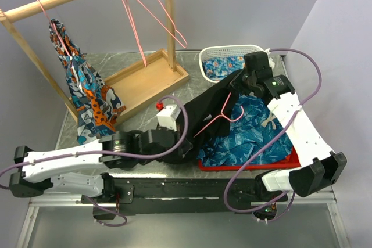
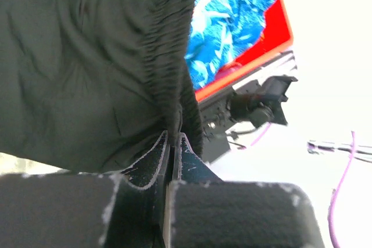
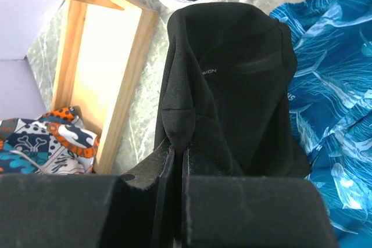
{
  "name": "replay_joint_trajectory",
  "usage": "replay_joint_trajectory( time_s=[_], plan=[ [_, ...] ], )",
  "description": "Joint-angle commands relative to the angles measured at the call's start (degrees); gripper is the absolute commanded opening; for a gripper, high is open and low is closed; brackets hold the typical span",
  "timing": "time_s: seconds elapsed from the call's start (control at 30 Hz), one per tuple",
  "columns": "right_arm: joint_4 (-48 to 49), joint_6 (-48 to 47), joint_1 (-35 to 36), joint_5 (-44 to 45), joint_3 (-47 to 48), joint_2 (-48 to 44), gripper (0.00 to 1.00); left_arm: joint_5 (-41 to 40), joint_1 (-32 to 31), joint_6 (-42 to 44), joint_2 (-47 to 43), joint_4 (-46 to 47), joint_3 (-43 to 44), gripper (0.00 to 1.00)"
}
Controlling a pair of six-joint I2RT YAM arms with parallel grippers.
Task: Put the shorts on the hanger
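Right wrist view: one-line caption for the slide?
Right hand pinching a fold of the black shorts, blue patterned cloth on one side, wooden rack base on the other.

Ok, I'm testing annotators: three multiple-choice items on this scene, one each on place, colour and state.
1. Where does the loose hanger lie? A) across the shorts and blue cloth B) in the basket C) on the rack
2. What colour is the tray under that cloth? A) green B) red C) white
3. How are the left gripper and right gripper? A) both open B) only left shut C) both shut on the shorts
Key: 1A, pink wire crosses both; 2B, red rim shows; 3C, wrist views show fabric pinched.
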Motion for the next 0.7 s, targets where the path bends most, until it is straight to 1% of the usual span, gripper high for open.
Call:
replay_joint_trajectory(
  time_s=[0.0, 0.07, 0.17, 0.2, 0.27, 0.3, 0.37, 0.4, 0.43, 0.5, 0.53, 0.6, 0.67],
  plan=[
    [4.67, 1.87, -0.22, 2.25, -1.26, -1.02, 0.0, -0.78, 3.41, 3.97, 5.46, -1.33, 2.9, 0.13],
    [3.44, 1.25, -0.39, 1.47, -1.09, 1.0, 0.0, -0.08, 5.6, 6.7, 6.88, 1.93, 2.37, 0.15],
    [1.06, 1.25, -0.3, -0.02, -0.91, 3.73, 0.0, 1.07, 8.85, 9.6, 10.13, 4.39, 3.16, 0.23],
    [0.71, 1.16, -0.91, -0.56, -1.0, 4.78, 0.0, 1.16, 9.39, 10.21, 11.79, 4.4, 4.38, 0.3],
    [0.27, 0.81, -1.18, -0.82, -0.82, 5.66, 0.0, 0.54, 9.66, 12.24, 13.12, 3.44, 5.79, 0.36],
    [0.0, 0.64, -1.79, -1.09, -0.56, 6.36, 0.0, 0.02, 9.66, 12.76, 13.73, 2.91, 7.19, 0.44],
    [-0.35, 0.11, -2.24, -1.26, -0.21, 7.07, 0.0, -0.07, 9.66, 14.43, 13.3, 2.11, 7.55, 0.56],
    [-0.52, -0.07, -2.59, -1.35, -0.12, 7.77, 0.0, -0.07, 9.66, 15.05, 12.17, 2.2, 7.56, 0.66],
    [-0.53, -0.15, -2.68, -1.53, 0.05, 8.04, 0.0, 0.45, 9.66, 17.32, 11.37, 2.55, 7.38, 0.69],
    [-0.87, -0.07, -2.68, -1.79, 0.49, 9.08, 0.0, 0.71, 9.66, 18.91, 9.53, 2.47, 7.03, 0.76],
    [-0.96, -0.07, -2.68, -2.23, 0.76, 9.44, 0.0, 1.33, 9.48, 21.18, 8.91, 2.38, 6.68, 0.76],
    [-1.23, -0.16, -2.68, -2.67, 1.2, 10.49, 0.0, 0.63, 8.69, 22.52, 6.98, 1.5, 5.02, 0.75],
    [-1.75, -0.07, -2.68, -2.76, 1.98, 11.11, 0.0, -2.43, 5.28, 24.63, 5.57, 1.67, 3.17, 0.74]
  ],
)
